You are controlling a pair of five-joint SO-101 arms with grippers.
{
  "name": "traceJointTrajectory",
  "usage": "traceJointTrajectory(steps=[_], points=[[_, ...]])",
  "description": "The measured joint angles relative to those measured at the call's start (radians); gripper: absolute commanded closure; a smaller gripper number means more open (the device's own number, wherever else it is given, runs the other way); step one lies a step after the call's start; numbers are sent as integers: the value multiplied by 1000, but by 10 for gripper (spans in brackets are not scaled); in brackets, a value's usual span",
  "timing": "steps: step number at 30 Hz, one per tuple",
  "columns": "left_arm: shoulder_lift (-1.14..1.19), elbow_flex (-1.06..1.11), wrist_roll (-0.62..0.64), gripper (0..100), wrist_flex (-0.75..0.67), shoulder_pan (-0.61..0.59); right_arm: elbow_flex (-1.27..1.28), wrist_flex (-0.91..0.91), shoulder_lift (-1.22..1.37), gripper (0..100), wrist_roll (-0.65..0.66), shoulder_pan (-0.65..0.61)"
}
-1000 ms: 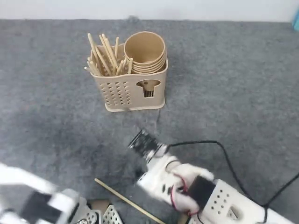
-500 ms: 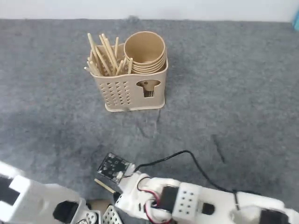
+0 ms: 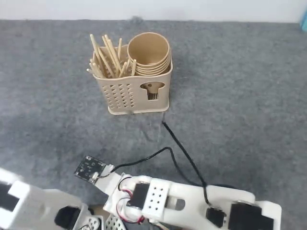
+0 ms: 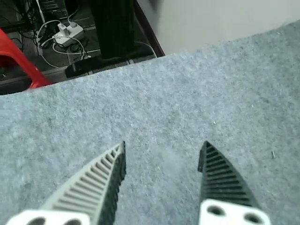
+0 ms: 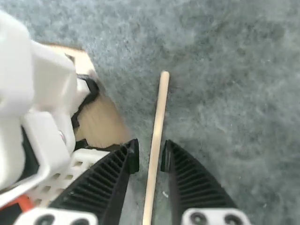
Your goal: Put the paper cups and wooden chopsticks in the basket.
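Looks like the last stray. Seeing one loose chopstick [image 5: 159, 112] flat on the grey mat [image 3: 249, 96], close in by the arm bases and well apart from the basket [image 3: 136, 98].

Straddling it with the right gripper [image 5: 149, 157]: jaws a narrow gap apart, one each side of the stick, not clamped as far as can be told. Closing line set square across the stick, so should pinch rather than shove it along.

Folding the right arm [image 3: 163, 203] low and back toward its own base to get there, hence the black cable [image 3: 180, 153] looped out over the mat toward the basket.

Holding the left gripper [image 4: 161, 157] out of the way: jaws wide apart, nothing between them, bare mat below, aimed at the mat's edge and the floor beyond.

Basket already loaded. Paper cups [image 3: 148, 50] nested in one stack in one compartment, wooden chopsticks [image 3: 106, 60] standing fanned in the other, behind the perforated wall. Presumably split that way to stop long sticks tipping the cups.

Next, by my read: close, lift, carry over, drop end-first into the stick side.

Risks: thin round stick on soft mat, so likely to roll or pivot in the pinch. Avoid grabbing far off-centre or expect droop. Tight spot too, just beside a white arm body [image 5: 37, 108] and a bare wood patch [image 5: 101, 122]. Watch for a clash on lift-off.
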Motion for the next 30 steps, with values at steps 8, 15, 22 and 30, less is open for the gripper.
traceJointTrajectory(steps=[8,15,22,30], points=[[133,-57,0,761,-34,-12,-43,141,18,890,-100,2],[244,-175,0,761,-14,-14,-43,189,97,887,-60,-31],[301,-282,9,761,29,-18,-55,195,160,893,-57,-29],[305,-299,41,762,29,-23,-55,203,161,991,-57,-17]])
